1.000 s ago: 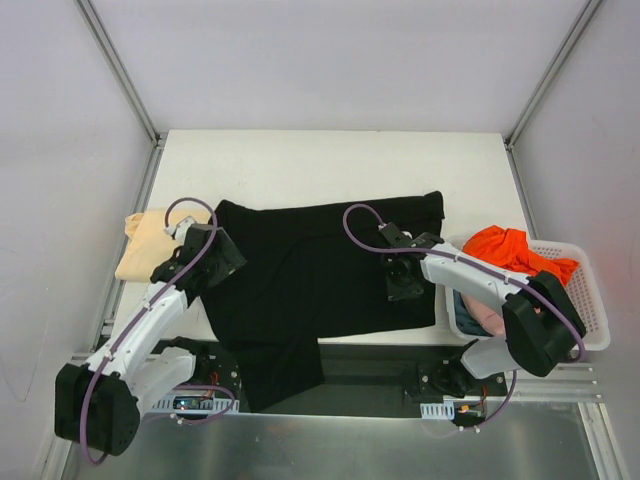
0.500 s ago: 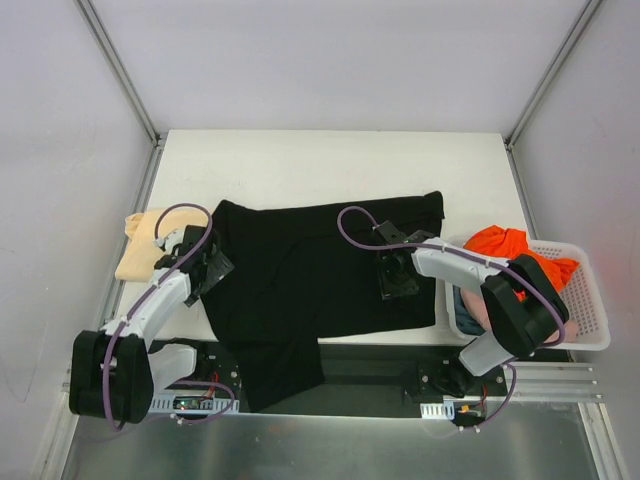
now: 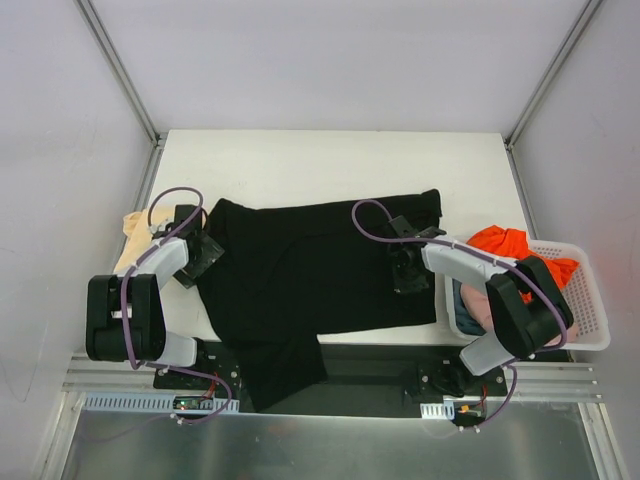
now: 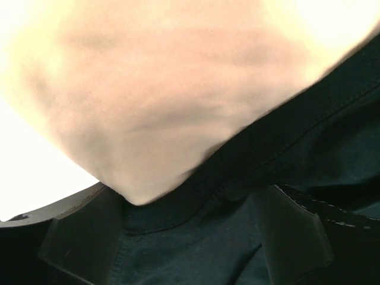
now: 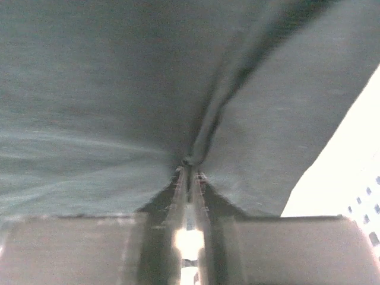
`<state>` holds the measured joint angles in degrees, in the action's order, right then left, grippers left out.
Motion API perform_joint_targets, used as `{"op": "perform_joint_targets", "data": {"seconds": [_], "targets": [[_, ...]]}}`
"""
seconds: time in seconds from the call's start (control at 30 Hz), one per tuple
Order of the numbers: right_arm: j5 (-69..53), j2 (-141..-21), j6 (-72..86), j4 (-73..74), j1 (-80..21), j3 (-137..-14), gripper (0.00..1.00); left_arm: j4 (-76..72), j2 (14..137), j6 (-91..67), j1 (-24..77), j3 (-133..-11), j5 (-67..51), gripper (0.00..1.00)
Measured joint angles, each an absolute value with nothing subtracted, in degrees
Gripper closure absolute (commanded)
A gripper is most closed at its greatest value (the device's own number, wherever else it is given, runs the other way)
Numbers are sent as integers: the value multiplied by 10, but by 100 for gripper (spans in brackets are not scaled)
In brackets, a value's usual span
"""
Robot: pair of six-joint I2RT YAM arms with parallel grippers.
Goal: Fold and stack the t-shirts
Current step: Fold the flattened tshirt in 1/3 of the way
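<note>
- Top external view is showing the black t-shirt (image 3: 310, 275) lying spread across the middle of the white surface (image 3: 330, 160), with one part reaching over the near edge between the two arm bases.
- The left hand (image 3: 197, 255) is sitting at the shirt's left edge, just beside the tan t-shirt (image 3: 135, 235), which is lying at the left rim of the surface.
- Left wrist view is showing that hand's fingers (image 4: 83, 237) standing wide apart, straddling a hemmed edge of the black cloth with nothing clamped between them. Whether the tips are touching the cloth is hard to tell, since the picture is blurred.
- The tan cloth is filling the upper part of that view, with the black edge lying against it.
- The right hand (image 3: 410, 272) is resting on the right part of the black t-shirt, near its right edge.
- Right wrist view is showing its fingers (image 5: 180, 196) drawn almost together, pinching a raised fold of the black cloth.
- An orange t-shirt (image 3: 505, 245) is lying heaped in the white mesh basket (image 3: 590, 310) at the right side of the surface, with a pink t-shirt (image 3: 478, 312) lying at the basket's near-left corner.
</note>
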<state>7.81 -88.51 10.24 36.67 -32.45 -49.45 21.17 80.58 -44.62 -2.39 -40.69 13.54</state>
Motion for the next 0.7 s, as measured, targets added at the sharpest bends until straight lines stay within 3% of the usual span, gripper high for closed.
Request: {"op": "perform_joint_targets", "data": {"seconds": [0.4, 0.5, 0.7], "targets": [[173, -775, 133, 457, -263, -460, 99, 209, 839, -439, -81, -437, 126, 20], [190, -730, 152, 484, -261, -460, 90, 210, 840, -439, -84, -439, 124, 18], [197, -710, 182, 516, -264, -478, 56, 209, 840, -437, -84, -440, 119, 11]]}}
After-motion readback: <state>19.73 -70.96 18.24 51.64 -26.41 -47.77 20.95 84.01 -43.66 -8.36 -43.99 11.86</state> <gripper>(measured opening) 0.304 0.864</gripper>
